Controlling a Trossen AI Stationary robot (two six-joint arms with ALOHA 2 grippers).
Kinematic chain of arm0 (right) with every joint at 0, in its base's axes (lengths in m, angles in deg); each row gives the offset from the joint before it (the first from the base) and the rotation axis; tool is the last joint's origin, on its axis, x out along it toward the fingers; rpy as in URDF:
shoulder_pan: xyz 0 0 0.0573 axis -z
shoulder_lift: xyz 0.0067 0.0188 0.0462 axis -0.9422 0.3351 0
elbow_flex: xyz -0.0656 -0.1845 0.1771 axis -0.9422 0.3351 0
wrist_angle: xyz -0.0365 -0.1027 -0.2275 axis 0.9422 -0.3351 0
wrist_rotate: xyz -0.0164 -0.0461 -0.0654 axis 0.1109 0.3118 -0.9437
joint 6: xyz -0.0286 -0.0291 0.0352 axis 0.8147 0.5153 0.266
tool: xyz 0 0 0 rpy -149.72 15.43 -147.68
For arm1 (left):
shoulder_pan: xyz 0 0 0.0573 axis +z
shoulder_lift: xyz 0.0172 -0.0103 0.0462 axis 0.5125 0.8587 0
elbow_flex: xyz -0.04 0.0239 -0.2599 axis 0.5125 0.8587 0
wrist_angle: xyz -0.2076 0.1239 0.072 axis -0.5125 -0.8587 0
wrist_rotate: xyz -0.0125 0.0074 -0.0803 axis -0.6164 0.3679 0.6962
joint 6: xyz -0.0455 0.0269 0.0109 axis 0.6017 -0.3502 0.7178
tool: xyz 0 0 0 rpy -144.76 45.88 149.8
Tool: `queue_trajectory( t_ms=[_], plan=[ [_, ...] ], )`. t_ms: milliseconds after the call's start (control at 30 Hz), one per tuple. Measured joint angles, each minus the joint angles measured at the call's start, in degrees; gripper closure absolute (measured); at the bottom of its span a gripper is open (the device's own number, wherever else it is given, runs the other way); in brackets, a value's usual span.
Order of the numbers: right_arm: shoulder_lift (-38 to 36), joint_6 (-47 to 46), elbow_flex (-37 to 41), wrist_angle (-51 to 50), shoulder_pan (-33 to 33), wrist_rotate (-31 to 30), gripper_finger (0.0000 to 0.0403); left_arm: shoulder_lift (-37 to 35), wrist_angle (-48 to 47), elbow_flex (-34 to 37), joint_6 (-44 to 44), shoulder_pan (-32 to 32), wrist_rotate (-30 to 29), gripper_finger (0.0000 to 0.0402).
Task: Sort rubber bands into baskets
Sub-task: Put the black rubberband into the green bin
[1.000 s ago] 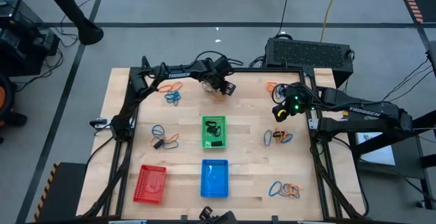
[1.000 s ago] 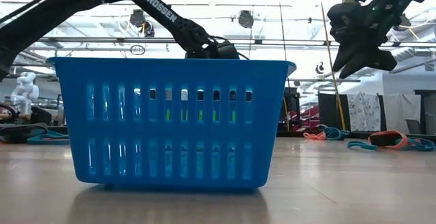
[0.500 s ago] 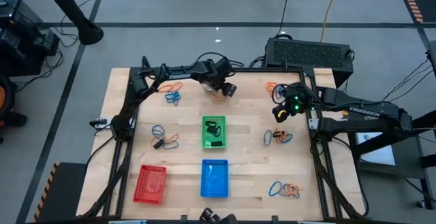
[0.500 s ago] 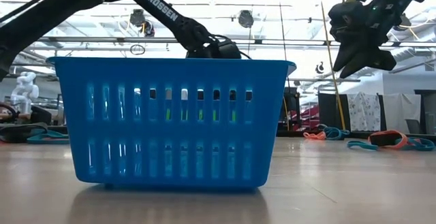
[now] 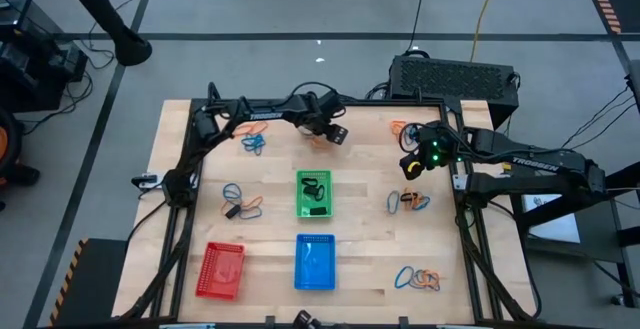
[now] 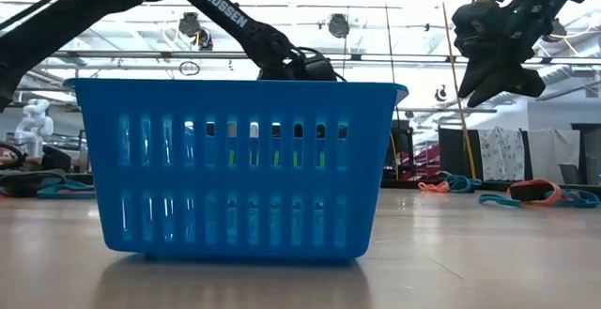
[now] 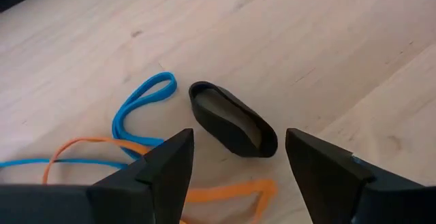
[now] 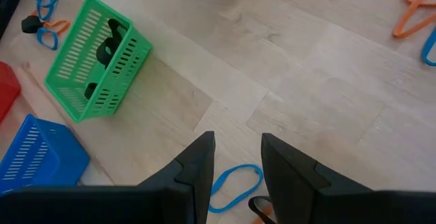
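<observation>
Near edge of the desk [image 5: 360, 259]: the red basket [image 5: 221, 270] at near left and the blue basket [image 5: 315, 263] at near centre, both with long axes running near to far; a loose cluster of blue and orange rubber bands [image 5: 417, 279] lies at near right.

Middle of the desk: the green basket [image 5: 314, 194], long axis also near to far, already holds black bands [image 8: 107, 47]. More bands lie to its left [image 5: 240, 202] and to its right [image 5: 407, 202].

Right side: the right gripper [image 5: 411, 164] hovers above the desk, its fingers a narrow gap apart and holding nothing; it has not moved over the last second.

Far centre: the left gripper [image 5: 334, 133] has shifted slightly rightward and lower over the far cluster. Its jaws stand wide, straddling a black rubber band [image 7: 233, 120] that lies flat as a flattened oval, its long axis running diagonally across the gap between the fingers. A blue band [image 7: 139, 105] and an orange band [image 7: 225, 194] lie just beside it.

The shift suggests alignment for a pick of the black band, probably destined for the green basket. No band is yet gripped.
</observation>
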Motion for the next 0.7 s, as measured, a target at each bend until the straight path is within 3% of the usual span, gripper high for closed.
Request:
queue_trajectory(
  t_ms=[433, 700],
  plan=[
    [0.0, 1.2, 0.0, 3.7, 0.0, 0.0, 0.0289, 0.4, 1.2, 0.0, -0.1, -3.3, -6.3, 0.0162],
    [0.0, 2.0, 0.0, 3.8, 0.0, 1.4, 0.0289, 1.4, 1.0, 0.0, -1.9, -5.6, -13.7, 0.0166]
  ],
)
